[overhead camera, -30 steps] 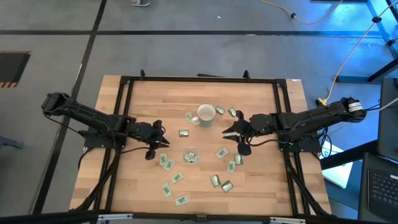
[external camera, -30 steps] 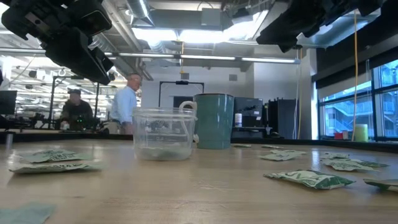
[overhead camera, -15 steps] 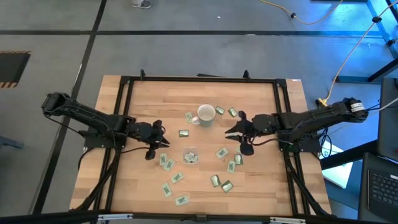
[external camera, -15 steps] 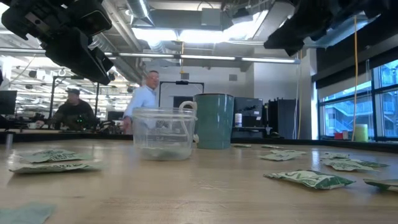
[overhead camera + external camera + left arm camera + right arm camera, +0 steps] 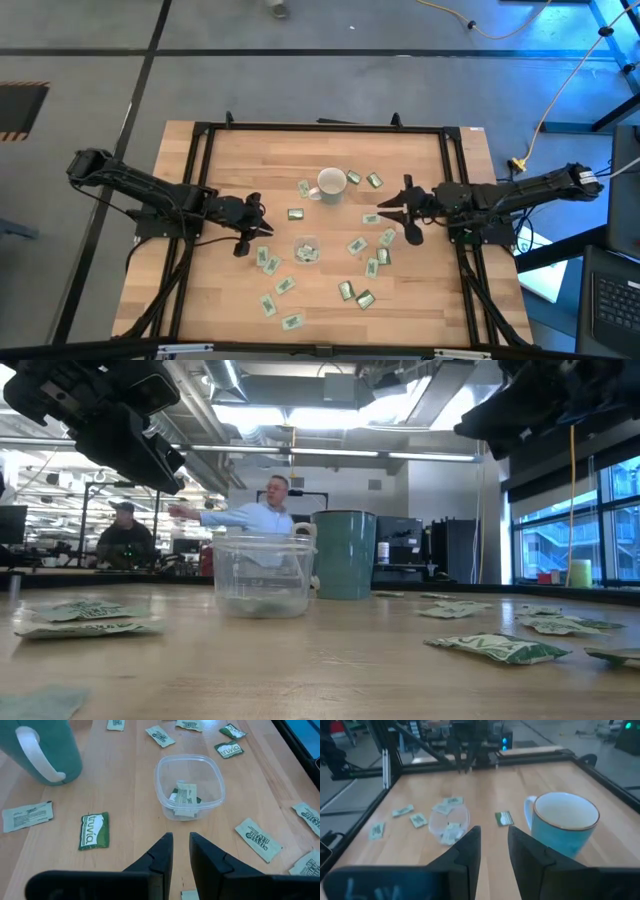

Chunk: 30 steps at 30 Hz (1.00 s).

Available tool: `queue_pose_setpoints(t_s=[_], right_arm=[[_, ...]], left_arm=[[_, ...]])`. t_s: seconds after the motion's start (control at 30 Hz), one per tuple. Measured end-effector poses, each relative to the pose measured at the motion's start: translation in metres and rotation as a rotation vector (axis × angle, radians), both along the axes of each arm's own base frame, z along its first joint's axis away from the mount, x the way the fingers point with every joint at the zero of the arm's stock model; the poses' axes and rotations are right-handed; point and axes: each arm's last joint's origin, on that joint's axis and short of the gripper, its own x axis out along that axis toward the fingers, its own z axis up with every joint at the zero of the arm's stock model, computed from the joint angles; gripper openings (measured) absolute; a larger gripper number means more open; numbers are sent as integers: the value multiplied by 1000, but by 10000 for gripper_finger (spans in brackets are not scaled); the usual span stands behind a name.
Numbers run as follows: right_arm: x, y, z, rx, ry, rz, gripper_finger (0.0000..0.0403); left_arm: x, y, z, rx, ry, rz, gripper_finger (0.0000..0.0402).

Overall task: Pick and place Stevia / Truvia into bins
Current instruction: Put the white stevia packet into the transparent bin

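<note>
The wooden tabletop point(image 5: 230, 160) is carrying everything here, framed by a black rail. Both dark arms are reaching in over it from opposite sides.

The left pincer point(image 5: 252, 226) is hovering above the tabletop, its two fingers point(image 5: 159, 856) drawn close with only a narrow slit between them and nothing gripped. The right pincer point(image 5: 403, 210) is hanging over the opposite side of the tabletop, its fingers point(image 5: 468, 851) standing a little apart and holding nothing.

The teal mug point(image 5: 331, 184) with a white inside is standing upright between the two pincers and toward the far edge, nearer the right pincer; in the right wrist view it point(image 5: 563, 822) is sitting just ahead of those fingers, handle turned toward the clear cup.

The clear plastic cup point(image 5: 306, 250) is standing just ahead of the left pincer's fingertips, between the two pincers and toward the near edge. In the left wrist view it point(image 5: 168, 795) is holding a few sachets point(image 5: 186, 798) lying flat on its bottom.

The remaining Stevia and Truvia sachets point(image 5: 357, 245) are lying loose on the tabletop, most of them spread near the right pincer and out past the cup. A green Truvia sachet point(image 5: 92, 830) is lying beside the left pincer, between it and the mug, with a white sachet point(image 5: 27, 815) next to it.

Behind the tabletop, in the low view, a person in a light shirt point(image 5: 262, 520) is extending an arm sideways, and a seated person point(image 5: 124, 538) is farther back.
</note>
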Motion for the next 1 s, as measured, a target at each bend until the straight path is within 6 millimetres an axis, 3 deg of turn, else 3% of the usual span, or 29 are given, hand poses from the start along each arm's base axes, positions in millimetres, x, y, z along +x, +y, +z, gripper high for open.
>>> queue_pose_setpoints(t_s=[0.33,0.53,0.77,1.0], right_arm=[[-2,0,-1,-1,-6,0,102],[-2,0,-1,0,-6,0,102],[-2,0,-1,-1,-6,0,102],[-1,0,-1,-2,-5,1,102]], left_arm=[[1,1,1,33,-14,33,60],[-1,0,-1,-45,16,22,96],[-16,-4,-17,-124,256,105,122],[-9,-12,-34,-115,355,96,111]])
